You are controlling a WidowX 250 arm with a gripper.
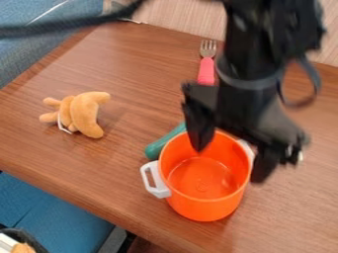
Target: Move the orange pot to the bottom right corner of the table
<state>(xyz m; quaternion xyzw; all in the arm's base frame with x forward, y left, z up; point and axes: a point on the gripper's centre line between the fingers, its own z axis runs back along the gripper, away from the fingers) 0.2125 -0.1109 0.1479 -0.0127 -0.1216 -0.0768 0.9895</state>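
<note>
standing upright just below end effector (232,160): orange pot (203,208)

The blurred gripper (230,162) partly covers the pot's (204,210) right handle (247,148) and the fork's (206,70) near end. The green thing (158,146), partly behind the pot, is unidentifiable. The near edge crops the table (119,170).

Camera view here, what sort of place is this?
Probably a robot practice area set up on a tabletop: a black gripper hangs over an orange pot on a wooden table, with a soft tan toy off to one side.
</note>
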